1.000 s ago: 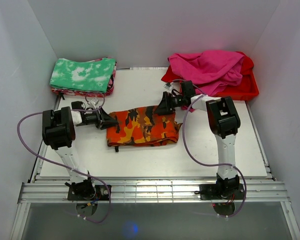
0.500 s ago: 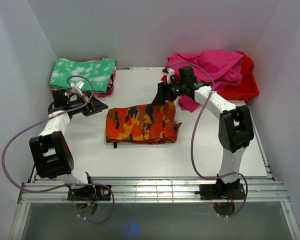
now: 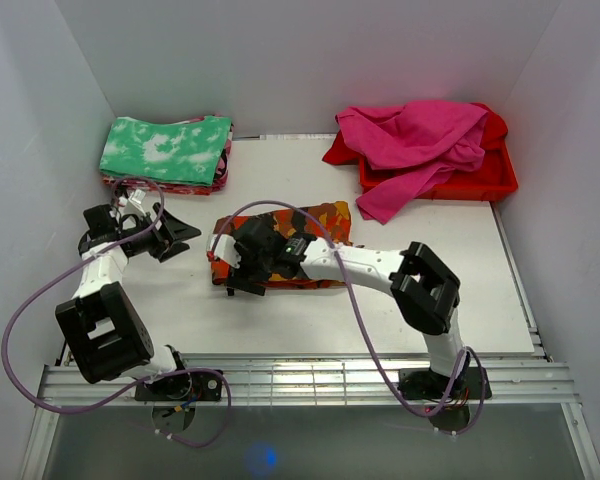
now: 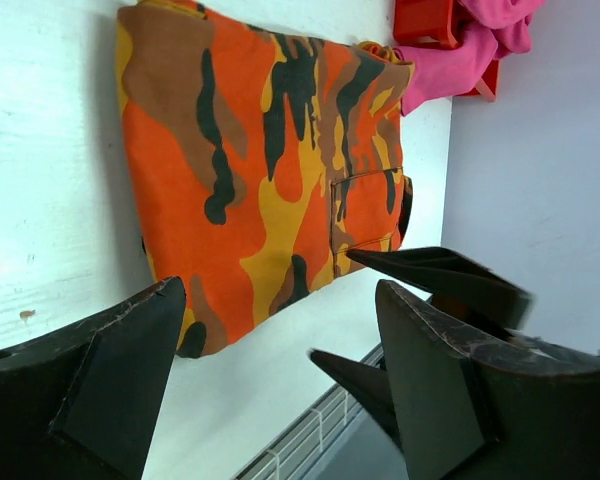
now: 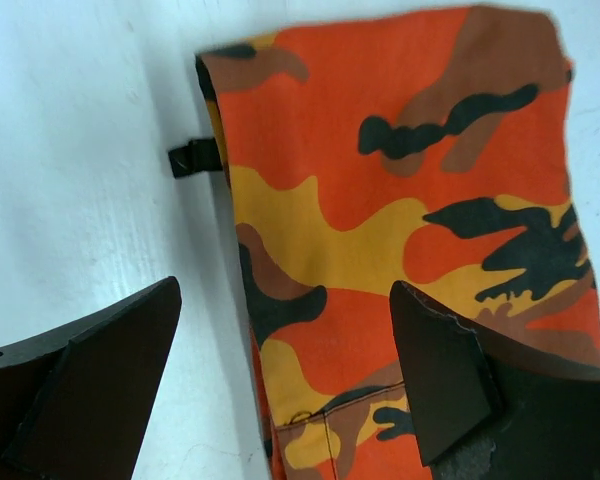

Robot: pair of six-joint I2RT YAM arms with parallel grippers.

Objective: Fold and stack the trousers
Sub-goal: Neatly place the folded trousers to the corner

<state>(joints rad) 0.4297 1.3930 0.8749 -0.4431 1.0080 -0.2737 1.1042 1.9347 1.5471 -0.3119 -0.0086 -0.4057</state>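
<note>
Gaping wide, the right gripper (image 5: 285, 292) holds nothing, its 2 fingers (image 5: 90, 370) set well apart above one end of the trousers (image 5: 410, 200). Directly beneath and ahead of it the folded cloth lies flat on the white table (image 3: 280, 325), its orange, yellow and dark brown print facing up. A small black tab (image 5: 195, 157) pokes from the edge on the side of one finger. Whether the fingertips touch the cloth I cannot tell; they look to be just above it.

Roughly facing this gripper from the other side of that trouser end, the left gripper (image 3: 176, 232) is likewise spread open and empty. It sits over bare table, with the trousers just beyond its fingertips.

Further out, behind the left gripper, a folded green-and-white cloth (image 3: 165, 150) tops a stack near the back wall. Well beyond the right gripper's own arm, at the opposite back corner, a magenta garment (image 3: 420, 140) spills over a red tray (image 3: 485, 183). 1 flap of it hangs onto the table near the trousers' far end.
</note>
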